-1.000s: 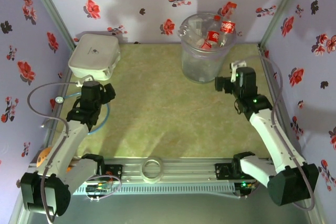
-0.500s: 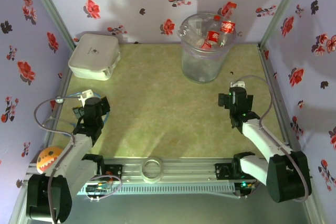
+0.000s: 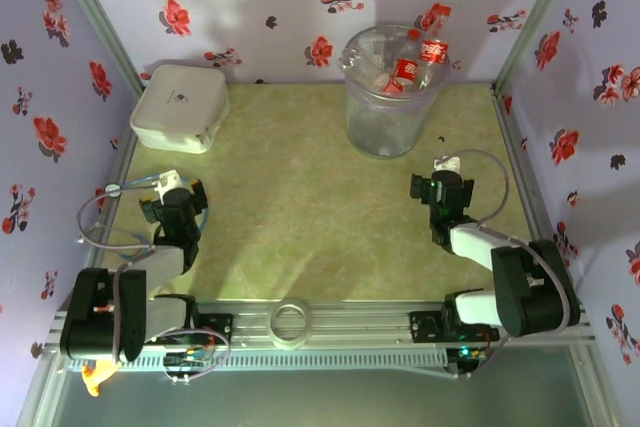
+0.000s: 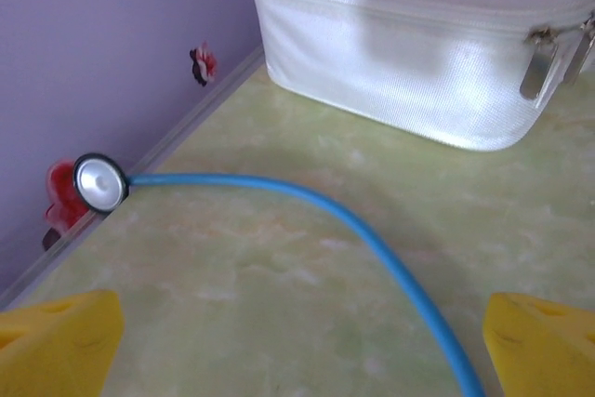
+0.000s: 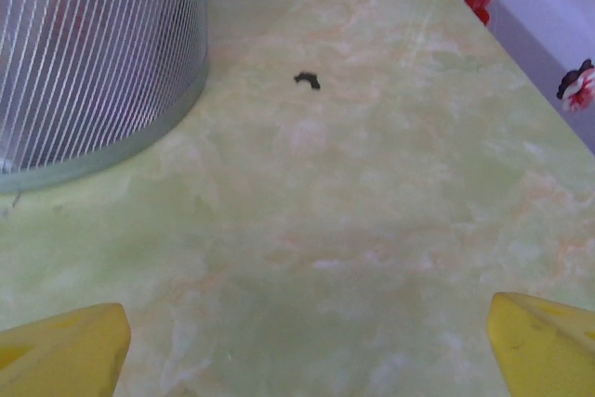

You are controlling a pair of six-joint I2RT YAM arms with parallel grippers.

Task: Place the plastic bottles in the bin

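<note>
The bin (image 3: 388, 97) stands at the back of the table, right of centre. Several plastic bottles (image 3: 408, 69) with red labels lie piled inside it, one poking above the rim (image 3: 436, 17). My right gripper (image 3: 427, 189) sits low in front of the bin; in the right wrist view it (image 5: 302, 350) is open over bare table, with the ribbed bin wall (image 5: 93, 53) to its upper left. Low at the left side, my left gripper (image 3: 184, 202) is also open (image 4: 297, 350), nothing held, a blue stethoscope tube (image 4: 372, 239) running between its yellow fingertips (image 4: 58, 341).
A flat white zipped box (image 3: 178, 105) (image 4: 418, 53) rests at the back left. The stethoscope's metal head (image 4: 100, 181) lies by the left wall. A small black speck (image 5: 307, 81) is on the mat near the bin. A tape roll (image 3: 291, 322) sits on the front rail.
Both arms have folded back toward the near edge and lowered; each gripper has drawn away from the back of the table. Bin and bottles have not moved.
</note>
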